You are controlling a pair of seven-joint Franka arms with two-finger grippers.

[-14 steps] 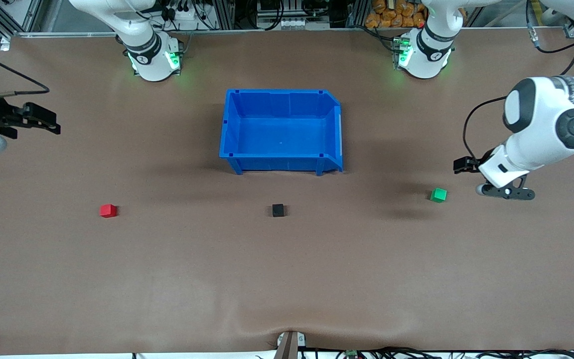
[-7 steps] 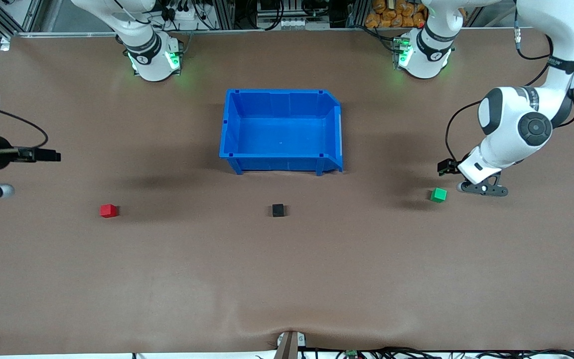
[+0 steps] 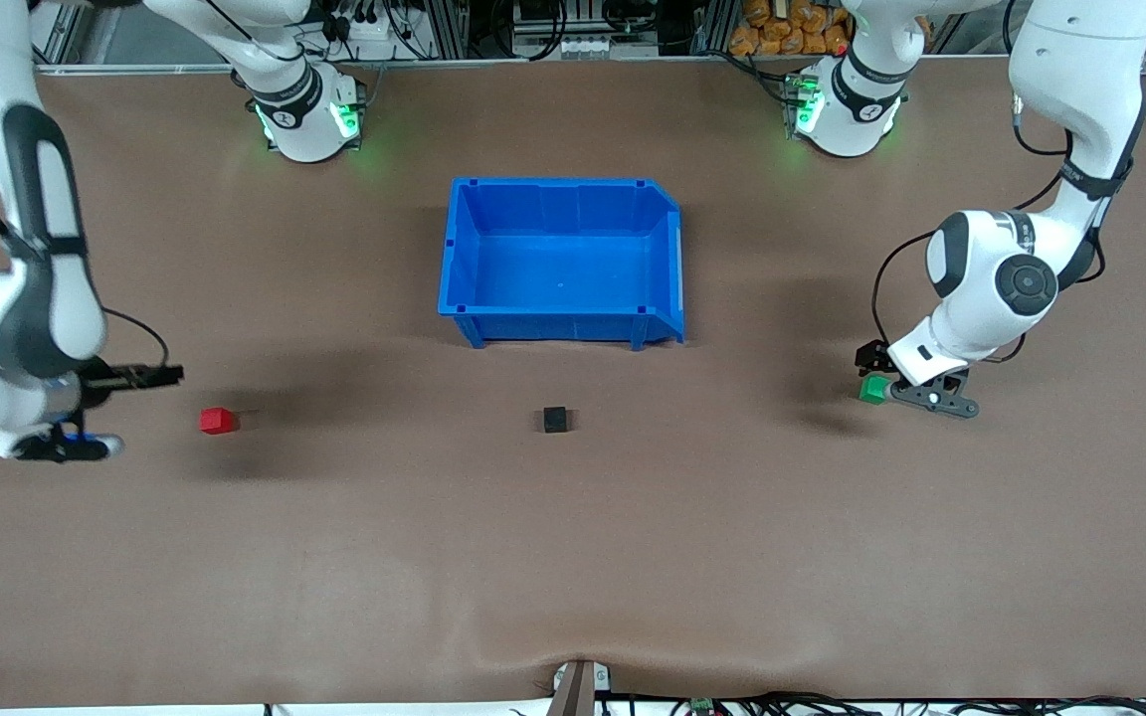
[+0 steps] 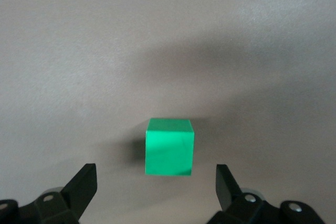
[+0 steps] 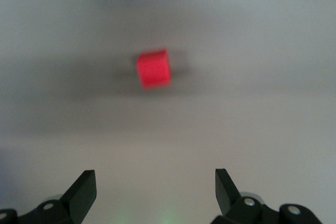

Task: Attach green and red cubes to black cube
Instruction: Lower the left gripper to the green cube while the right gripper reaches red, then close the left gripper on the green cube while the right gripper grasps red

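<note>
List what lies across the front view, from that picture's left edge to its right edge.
right gripper → red cube → black cube → green cube. The blue bin spans over the black cube's place, and the left gripper overlaps the green cube, so both are left out.

Both Franka arms reach down over the table — the left gripper (image 4: pixel 156 184) and the right gripper (image 5: pixel 156 188) alike with fingers spread wide. Neither holds anything.

Green cube (image 3: pixel 869 390), black cube (image 3: pixel 555 420), red cube (image 3: pixel 216 421), well apart.
</note>
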